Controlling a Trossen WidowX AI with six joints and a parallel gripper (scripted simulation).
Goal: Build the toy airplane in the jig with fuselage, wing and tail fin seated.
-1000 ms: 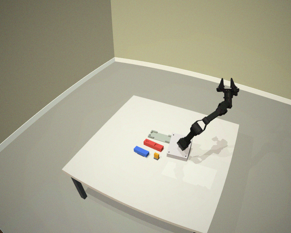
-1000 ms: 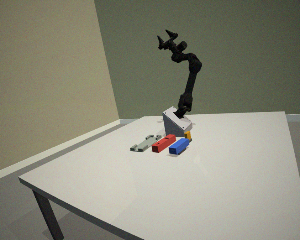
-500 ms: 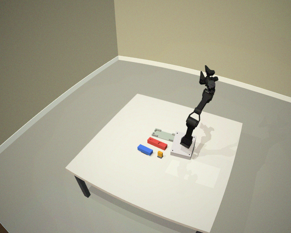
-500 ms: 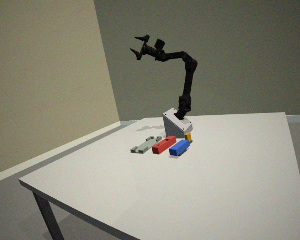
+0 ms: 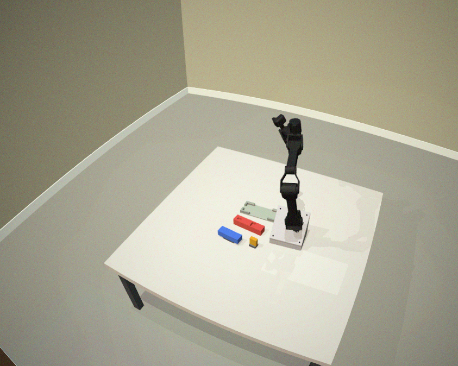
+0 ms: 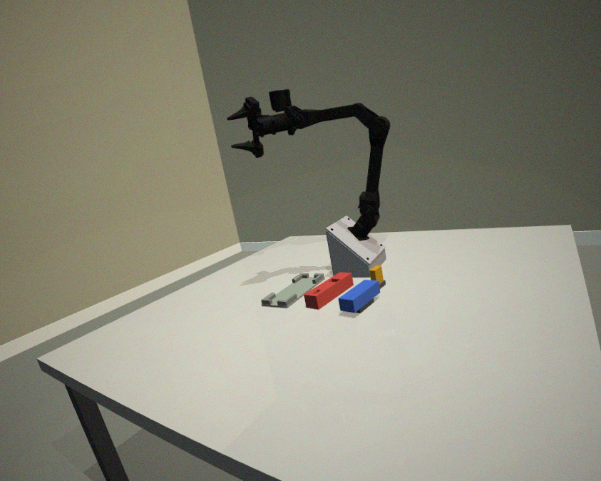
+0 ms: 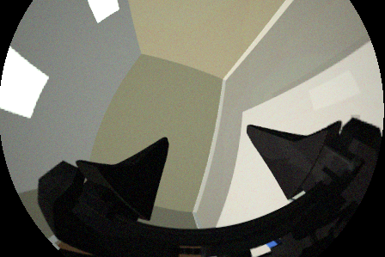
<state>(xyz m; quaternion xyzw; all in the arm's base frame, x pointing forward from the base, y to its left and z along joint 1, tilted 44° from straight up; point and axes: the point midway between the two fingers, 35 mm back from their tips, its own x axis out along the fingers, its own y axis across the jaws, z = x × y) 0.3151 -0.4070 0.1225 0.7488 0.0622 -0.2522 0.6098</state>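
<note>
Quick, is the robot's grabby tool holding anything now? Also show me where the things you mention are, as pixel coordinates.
The tool (image 5: 273, 126) (image 6: 229, 133) (image 7: 208, 136): open wide, holding nothing.
</note>
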